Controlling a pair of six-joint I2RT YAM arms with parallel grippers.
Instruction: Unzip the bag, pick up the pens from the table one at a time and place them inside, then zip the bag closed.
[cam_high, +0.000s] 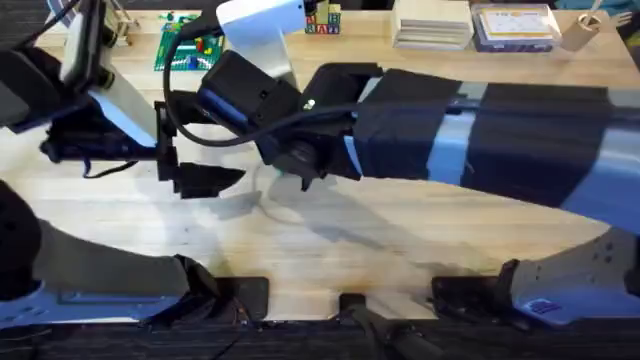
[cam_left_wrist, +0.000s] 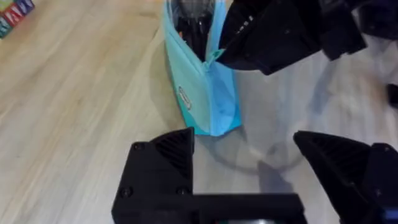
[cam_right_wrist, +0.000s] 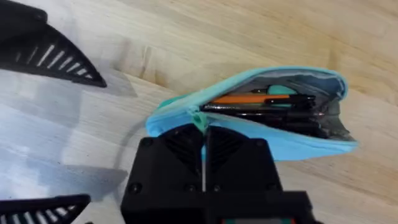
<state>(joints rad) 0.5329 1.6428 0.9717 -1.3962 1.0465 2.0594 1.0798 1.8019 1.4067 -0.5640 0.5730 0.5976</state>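
Your left gripper (cam_left_wrist: 249, 180) hovers low over the table (cam_high: 330, 250) at the left, its black fingers (cam_left_wrist: 163, 163) spread wide apart with nothing between them, just near the pouch's end. Your right arm reaches across the middle from the lower right, large and dark under the overhead camera, and your right gripper (cam_right_wrist: 204, 149) is pinched tight on the zipper pull (cam_right_wrist: 199, 119) at one tapered end of the bag (cam_right_wrist: 261, 112). The light blue bag lies on the wood between the two grippers, its zipper still open along most of its length. Inside you can see black pens (cam_right_wrist: 273, 115) and an orange one (cam_right_wrist: 249, 98) lying lengthwise. A small white label (cam_left_wrist: 185, 98) sits on the bag's side; its writing is too blurred to read.
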